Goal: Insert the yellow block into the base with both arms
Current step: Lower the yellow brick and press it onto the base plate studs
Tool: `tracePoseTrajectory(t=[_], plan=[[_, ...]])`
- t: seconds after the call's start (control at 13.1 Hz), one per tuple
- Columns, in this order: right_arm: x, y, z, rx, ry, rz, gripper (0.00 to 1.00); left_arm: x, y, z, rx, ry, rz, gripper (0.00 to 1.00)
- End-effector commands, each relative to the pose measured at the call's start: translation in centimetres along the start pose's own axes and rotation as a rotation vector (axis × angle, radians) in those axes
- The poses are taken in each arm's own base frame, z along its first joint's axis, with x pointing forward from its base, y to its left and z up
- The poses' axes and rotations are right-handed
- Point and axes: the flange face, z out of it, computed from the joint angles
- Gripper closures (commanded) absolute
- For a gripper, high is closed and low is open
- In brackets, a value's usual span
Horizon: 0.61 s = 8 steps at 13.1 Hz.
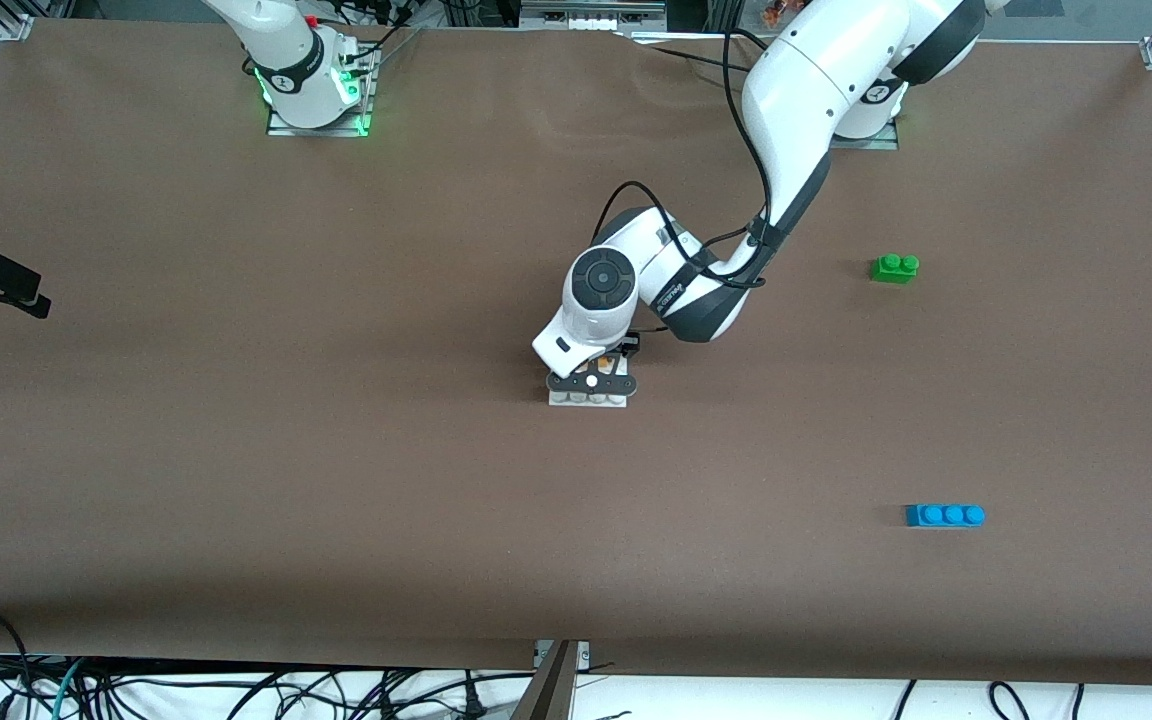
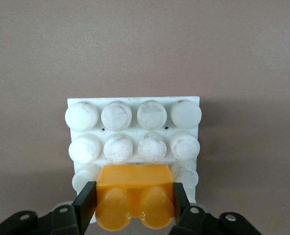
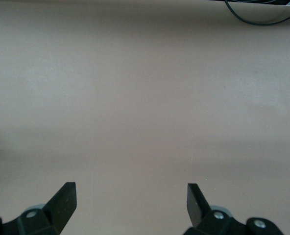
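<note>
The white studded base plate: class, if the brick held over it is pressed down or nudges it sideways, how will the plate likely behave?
The base looks like rigid moulded plastic, so it probably won't bend under the yellow block held in the left gripper. It lies flat and wide, so tipping seems unlikely. Nothing visibly holds it to the smooth table, so a sideways push may slide it.

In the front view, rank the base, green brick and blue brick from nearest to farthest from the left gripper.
1. base: directly under the left gripper, mid-table.
2. green brick: toward the left arm's end, farther from the camera.
3. blue brick: same end, nearer the camera.
</note>
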Motion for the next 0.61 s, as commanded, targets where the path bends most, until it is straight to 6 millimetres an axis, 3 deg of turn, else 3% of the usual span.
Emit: tracePoseTrajectory(t=[0.0,0.08,0.15,0.23,0.38,0.53], plan=[[0.0,0.0,-0.4,-0.004,0.005,-0.017,0.00,0.0,0.2,0.1,0.035,0.013,0.013,0.66],[0.0,0.0,-0.3,-0.004,0.004,-0.017,0.00,0.0,0.2,0.0,0.034,0.014,0.013,0.65],[0.0,0.1,-0.3,-0.004,0.004,-0.017,0.00,0.0,0.1,0.0,0.034,0.014,0.012,0.48],[0.0,0.1,-0.3,-0.004,0.004,-0.017,0.00,0.1,0.0,-0.1,0.033,0.015,0.010,0.00],[0.0,0.1,-0.3,-0.006,0.004,-0.017,0.00,0.3,0.0,-1.2,0.027,0.027,0.009,0.00],[-0.1,0.1,-0.4,-0.006,0.005,-0.017,0.00,0.7,-0.6,-4.1,0.031,0.037,0.001,0.00]])
